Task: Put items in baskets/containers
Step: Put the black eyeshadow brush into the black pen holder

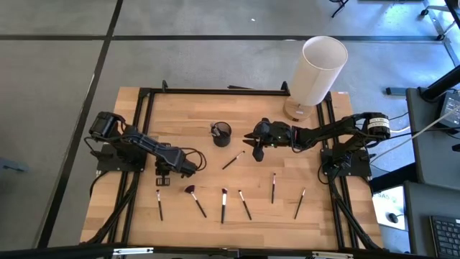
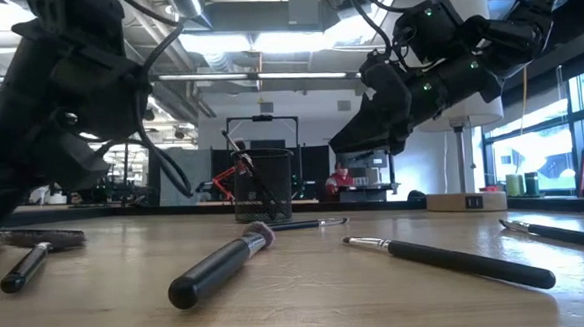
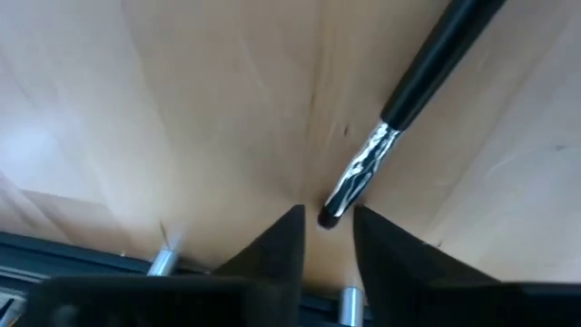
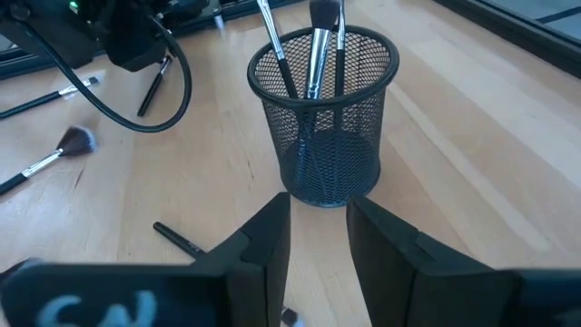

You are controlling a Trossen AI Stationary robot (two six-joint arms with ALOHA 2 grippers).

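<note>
The black mesh cup (image 1: 221,134) (image 4: 322,118) stands upright on the wooden table and has three brushes leaning in it. Several dark-handled brushes lie flat in a row along the table's near side (image 1: 223,205), among them the reddish fan brush (image 1: 192,196), and one more brush (image 1: 232,160) lies near the cup. My left gripper (image 1: 163,180) (image 3: 325,211) is low over the table, open, its fingers on either side of the dark tip of the leftmost brush (image 3: 363,168). My right gripper (image 1: 251,138) (image 4: 318,227) hovers open just right of the cup.
A tall white cylinder (image 1: 316,68) stands on a wooden base at the table's far right corner. A black frame rail (image 1: 215,91) edges the table. In the low view, brushes (image 2: 222,267) lie across the near table, and the room shows beyond.
</note>
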